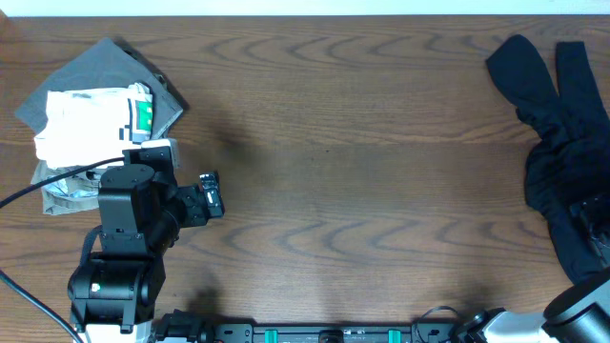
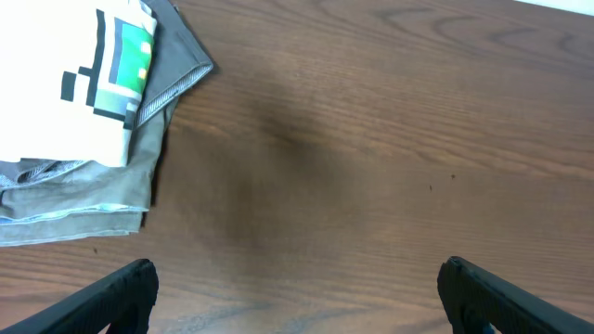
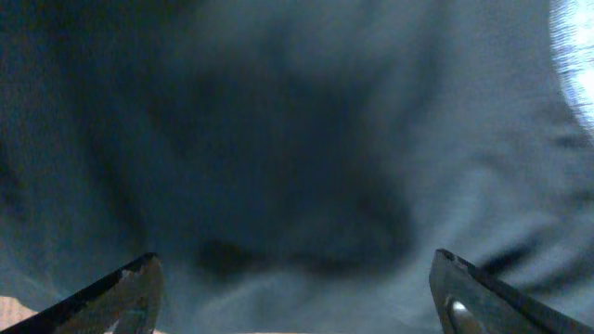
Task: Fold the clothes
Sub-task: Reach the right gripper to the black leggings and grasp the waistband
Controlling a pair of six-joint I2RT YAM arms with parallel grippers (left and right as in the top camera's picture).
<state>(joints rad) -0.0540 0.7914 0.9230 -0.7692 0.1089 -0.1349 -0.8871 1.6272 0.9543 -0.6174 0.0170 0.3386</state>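
A crumpled dark navy garment [image 1: 558,143] lies at the table's right edge. My right gripper [image 1: 593,229] is over its lower part; in the right wrist view the open jaws [image 3: 295,292] hover just above the dark cloth [image 3: 297,139], holding nothing. A stack of folded clothes [image 1: 91,124], white with a green print on top of grey pieces, sits at the far left. It also shows in the left wrist view [image 2: 83,102]. My left gripper [image 1: 212,195] is open and empty over bare wood [image 2: 295,297], to the right of the stack.
The wooden table [image 1: 362,171] spans the view. The left arm's base [image 1: 110,286] stands at the front left edge, with a cable running off to the left. The right arm's base [image 1: 572,310] is at the front right corner.
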